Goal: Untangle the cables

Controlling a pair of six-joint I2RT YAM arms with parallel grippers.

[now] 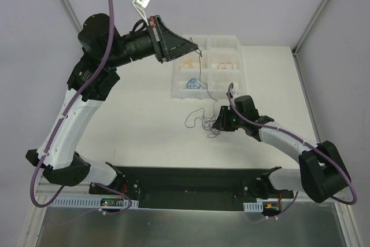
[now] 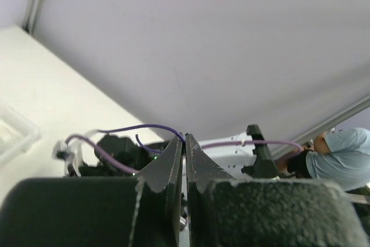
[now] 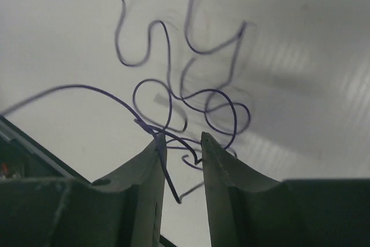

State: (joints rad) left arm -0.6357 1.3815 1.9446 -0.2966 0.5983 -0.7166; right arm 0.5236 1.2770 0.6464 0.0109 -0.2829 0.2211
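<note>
Right gripper [image 3: 181, 138] low over the table [image 1: 144, 120], jaws apart around a dark strand [image 3: 167, 179] of the tangle [image 1: 200, 121], not yet undone; beyond, coloured cables [image 1: 195, 83] lie separated in the tray [image 1: 237, 41]; left gripper [image 1: 198, 47] above it, jaws together.

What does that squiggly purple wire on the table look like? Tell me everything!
The wire is thin, dark purple and bendy, curled into loose loops and squiggles. Part of it lies on the white table, and one strand rises to the left gripper. The right gripper is down over one end, with a finger on each side of a few strands and a gap between the fingers. One strand rests against a finger. I cannot tell whether it is one wire or several tangled together.
</note>
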